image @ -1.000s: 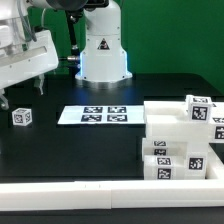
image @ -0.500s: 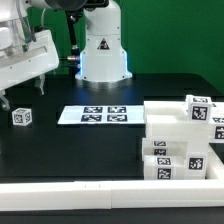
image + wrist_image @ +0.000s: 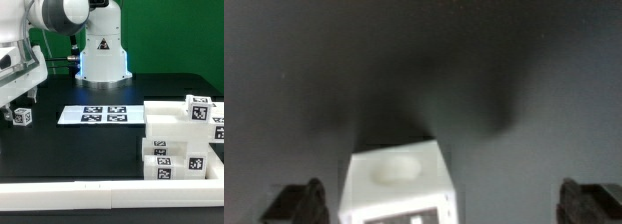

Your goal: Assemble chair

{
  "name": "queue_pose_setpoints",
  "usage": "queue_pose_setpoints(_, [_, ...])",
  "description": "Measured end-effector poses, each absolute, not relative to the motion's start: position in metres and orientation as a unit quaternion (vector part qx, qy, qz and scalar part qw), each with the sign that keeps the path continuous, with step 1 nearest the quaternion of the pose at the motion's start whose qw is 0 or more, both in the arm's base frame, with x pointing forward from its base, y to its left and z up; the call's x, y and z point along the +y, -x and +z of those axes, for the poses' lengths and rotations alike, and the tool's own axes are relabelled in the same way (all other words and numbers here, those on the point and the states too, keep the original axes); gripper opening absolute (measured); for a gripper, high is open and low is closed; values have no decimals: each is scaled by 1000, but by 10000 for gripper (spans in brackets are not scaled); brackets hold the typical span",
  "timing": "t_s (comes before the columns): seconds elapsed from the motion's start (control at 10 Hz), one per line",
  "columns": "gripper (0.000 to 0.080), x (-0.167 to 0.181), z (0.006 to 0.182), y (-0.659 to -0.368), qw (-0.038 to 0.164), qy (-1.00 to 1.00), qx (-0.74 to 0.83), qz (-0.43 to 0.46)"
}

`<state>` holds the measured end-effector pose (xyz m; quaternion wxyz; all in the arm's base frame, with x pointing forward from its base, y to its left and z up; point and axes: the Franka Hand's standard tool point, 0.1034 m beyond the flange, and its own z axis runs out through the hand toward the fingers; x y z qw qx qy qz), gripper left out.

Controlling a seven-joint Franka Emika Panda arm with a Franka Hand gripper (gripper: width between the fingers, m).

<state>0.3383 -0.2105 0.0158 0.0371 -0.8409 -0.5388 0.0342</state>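
While the white chair pieces [image 3: 182,138] sit stacked in a blocky cluster near the front of the black worktop [image 3: 90,145], on the exterior view's right, nothing grips them. They rest against one another, tags facing outward, with one tagged block standing tallest at the far right of the pile. A little further back, in the middle of the worktop, lies the marker board [image 3: 95,115], flat and apart from the cluster. Further to the exterior view's left, the small tagged cube [image 3: 22,117] stands alone, and the tool [image 3: 20,103] hangs just above and beside it, at the end of the arm. In the wrist view the tool's two fingertips [image 3: 299,200] stand wide apart with only dark worktop and a pale block end between them, so the tool is wide and holds nothing. The deciding relation is sideways: the chair pieces lie well apart from the tool, across the worktop toward the exterior view's right, but a short move to the small tagged cube probably precedes any grasp. The robot base [image 3: 103,50] stands farthest back.
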Motion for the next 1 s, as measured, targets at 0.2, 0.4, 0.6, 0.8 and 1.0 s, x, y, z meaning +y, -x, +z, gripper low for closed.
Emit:
queue_pose_setpoints(0.2, [649,-212,11,-353,35,843,-536,40])
queue_pose_setpoints(0.4, [527,-211,11,-353,35,847,-529,41])
queue_pose_setpoints(0.6, [280,-212,11,-353,34,849,-525,41])
queue_pose_setpoints(0.8, [281,-212,11,-352,34,855,-515,41])
queue_pose_setpoints(1.0, [281,-207,16,-359,30,885,-463,38])
